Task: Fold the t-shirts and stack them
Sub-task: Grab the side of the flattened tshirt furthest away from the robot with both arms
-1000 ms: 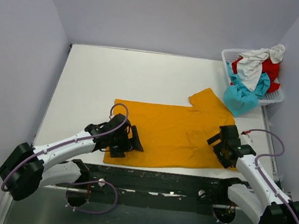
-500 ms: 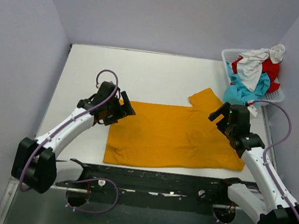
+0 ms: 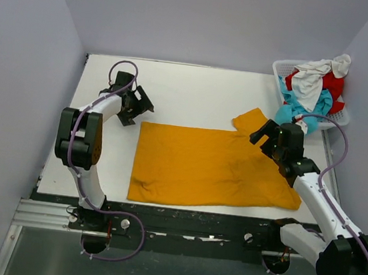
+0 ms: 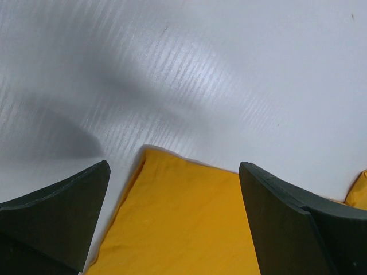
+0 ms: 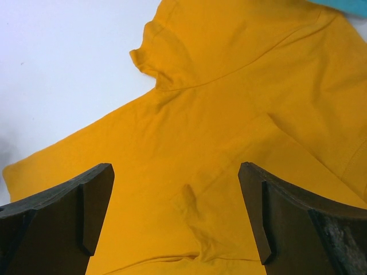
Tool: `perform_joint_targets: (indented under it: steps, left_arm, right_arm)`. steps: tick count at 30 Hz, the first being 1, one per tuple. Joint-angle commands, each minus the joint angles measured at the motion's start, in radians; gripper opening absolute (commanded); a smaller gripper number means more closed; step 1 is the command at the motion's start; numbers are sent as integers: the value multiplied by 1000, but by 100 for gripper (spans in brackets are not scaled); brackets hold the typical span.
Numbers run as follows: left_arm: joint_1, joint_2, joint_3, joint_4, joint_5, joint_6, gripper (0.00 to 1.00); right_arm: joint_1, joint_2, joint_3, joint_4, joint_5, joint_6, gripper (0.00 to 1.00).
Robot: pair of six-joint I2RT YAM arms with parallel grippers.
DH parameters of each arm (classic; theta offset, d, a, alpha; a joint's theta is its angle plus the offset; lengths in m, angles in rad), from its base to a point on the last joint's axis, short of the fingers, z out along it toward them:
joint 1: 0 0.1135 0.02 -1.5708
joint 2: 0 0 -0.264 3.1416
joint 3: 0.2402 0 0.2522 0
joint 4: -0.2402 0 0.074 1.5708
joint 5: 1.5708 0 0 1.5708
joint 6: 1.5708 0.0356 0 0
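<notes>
A mustard-orange t-shirt lies spread flat on the white table, one sleeve sticking out at its far right. My left gripper is open and empty just beyond the shirt's far left corner. My right gripper is open and empty above the shirt's right part, near the sleeve. Turquoise, red and white t-shirts are heaped in the basket at the back right.
The white plastic lattice basket stands at the table's far right corner, the turquoise shirt spilling over its near side. Grey walls close in the table at the left, back and right. Bare white table lies beyond the shirt.
Both arms moved away from the shirt's near edge toward its far side. The left gripper swung to the far left corner, the right one up near the sleeve. The shirt lies as before.
</notes>
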Motion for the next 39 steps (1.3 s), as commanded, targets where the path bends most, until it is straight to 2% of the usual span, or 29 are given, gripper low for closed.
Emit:
perform_joint_targets:
  steps: [1,8,11,16,24,29,32,39]
  left_arm:
    - [-5,35,109,-78,5,-7,99]
    - [-5,76,181,-132,-12,-48,99]
    - [-5,68,181,-172,-15,-115,99]
    - [-18,54,132,-84,39,-233,98]
    - [-66,63,121,-87,-60,-324,99]
    - [-74,84,65,-31,-42,-395,99]
    - [-86,105,58,-38,-48,-406,98]
    - [-139,155,160,-168,-83,-364,98]
  right_arm:
    - [-6,-20,-19,18,16,-16,100]
    - [-5,-39,-30,-8,57,-36,100]
    - [-5,-40,-40,-4,55,-52,100]
    - [-5,-25,-67,39,18,-66,100]
    - [-5,18,-80,71,-12,-71,100]
    - [-6,16,-91,75,-6,-81,100]
    - [-6,17,-101,79,0,-81,100]
    - [-5,26,-111,83,-3,-74,100]
